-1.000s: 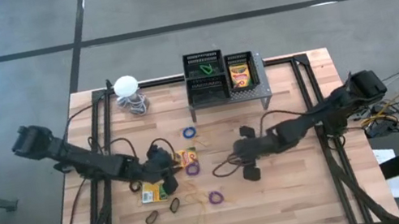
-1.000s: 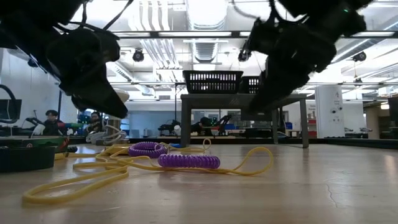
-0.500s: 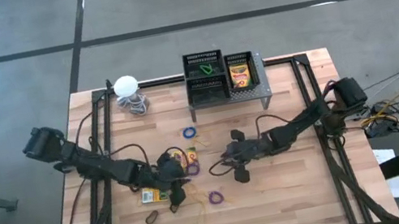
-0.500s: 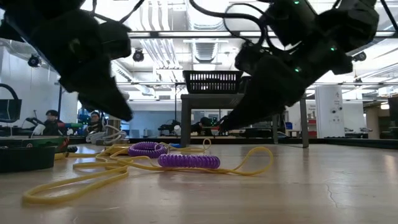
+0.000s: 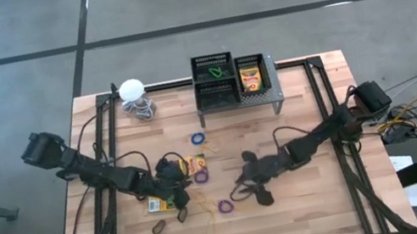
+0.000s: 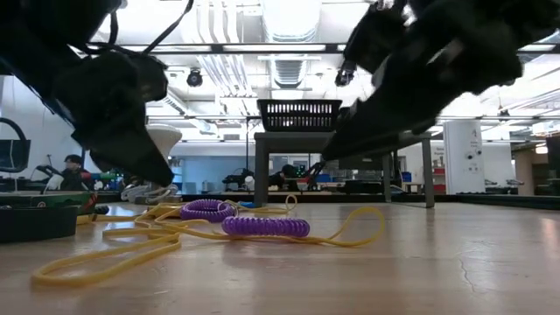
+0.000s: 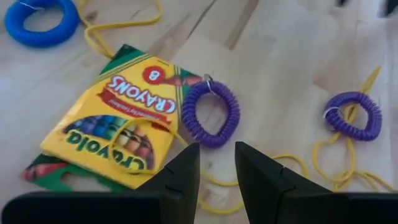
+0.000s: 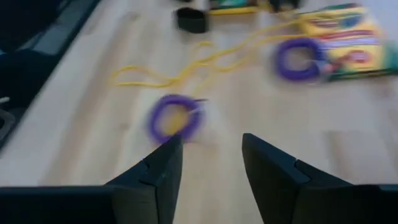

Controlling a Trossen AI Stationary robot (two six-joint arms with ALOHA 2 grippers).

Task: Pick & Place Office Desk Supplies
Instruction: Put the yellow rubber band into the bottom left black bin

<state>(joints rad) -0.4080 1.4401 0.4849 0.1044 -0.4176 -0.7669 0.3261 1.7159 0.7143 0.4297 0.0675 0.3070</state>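
A: Where is the flat yellow-and-green cardboard crayon box (image 7: 118, 134) lying?

B: Flat on the pale wooden table (image 5: 310, 206), near the middle. In the high view its long axis runs left to right, not toward the grey perforated metal stand (image 5: 261, 96). In the left wrist view it lies on a slant, lettered "CRAYONS" on a red band with an "8" in a red spot, and "Crayola" in green along its lower part.

A: And the coils?

B: One purple coiled loop (image 7: 210, 113) lies flat, touching the box's edge. A second purple coiled loop (image 8: 175, 117) lies on a thin yellow cord (image 8: 186, 62), near the right gripper (image 8: 208, 152). A blue coiled loop (image 7: 38, 22) sits beyond the box.

A: The grippers?

B: The left gripper (image 7: 216, 163) hovers over the first purple loop, fingers a little apart, gripping nothing. The right gripper's fingers stand apart and empty, just short of the second loop.

A: Anything on the stand?

B: Three black wire-mesh bins (image 5: 215, 81) and another crayon box (image 5: 250, 76), its long axis pointing away from the table's middle.
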